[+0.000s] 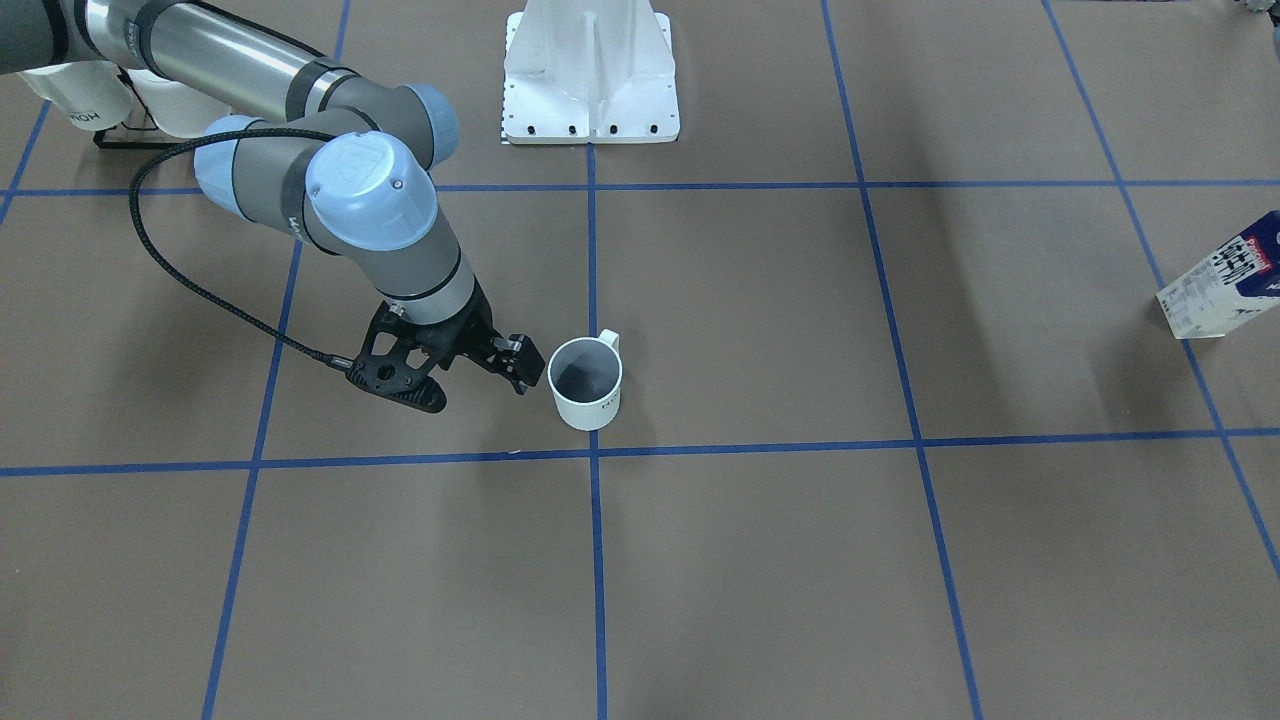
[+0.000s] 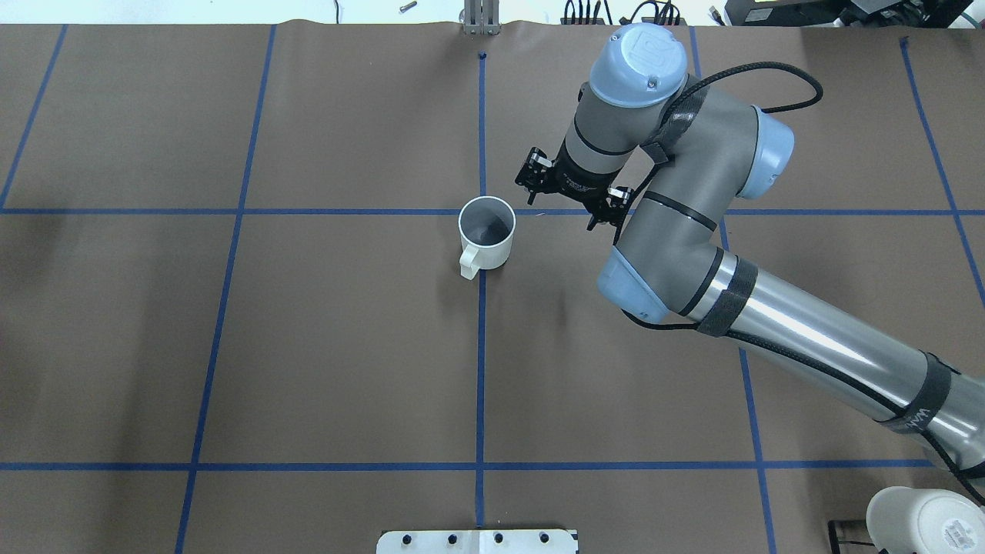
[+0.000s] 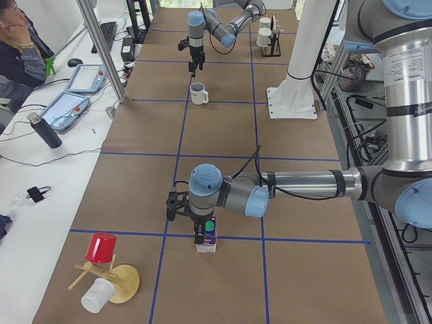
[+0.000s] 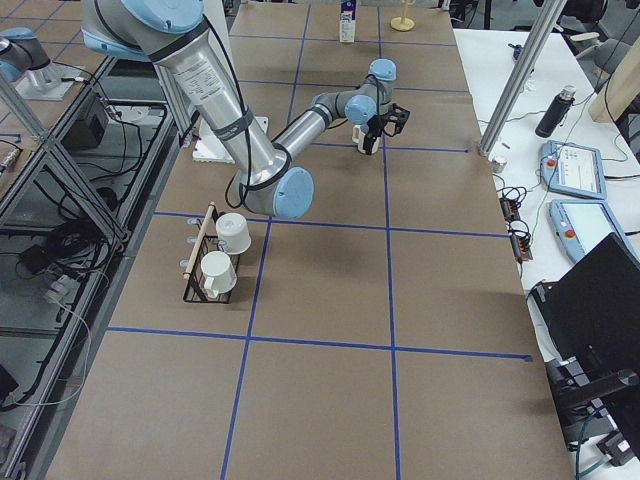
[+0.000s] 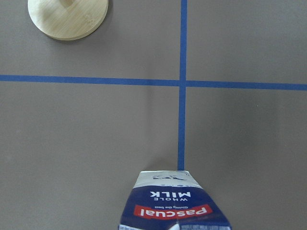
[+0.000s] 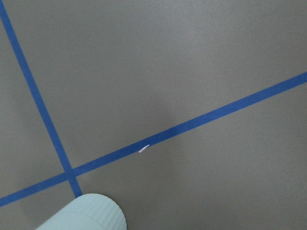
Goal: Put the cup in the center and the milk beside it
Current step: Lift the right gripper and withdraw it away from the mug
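Note:
The white cup [image 1: 586, 383] stands upright just by the middle tape crossing, the center [image 1: 593, 452]; it also shows in the overhead view [image 2: 486, 231]. My right gripper [image 1: 460, 350] hovers right beside the cup, open and empty, also seen from overhead [image 2: 572, 191]. The cup's outer side shows at the bottom of the right wrist view. The blue and white milk carton [image 1: 1225, 280] stands far off at the table's left end [image 3: 206, 236]. My left gripper [image 3: 201, 226] is directly over it; I cannot tell whether it is open or shut. The left wrist view shows the carton's top [image 5: 172, 201].
The white arm pedestal [image 1: 590, 80] stands at the robot's side of the middle line. A rack with white cups [image 4: 215, 255] sits near the right arm's base. A wooden stand with a red cup [image 3: 101, 248] lies beyond the carton. An operator [image 3: 13, 40] sits at the side table.

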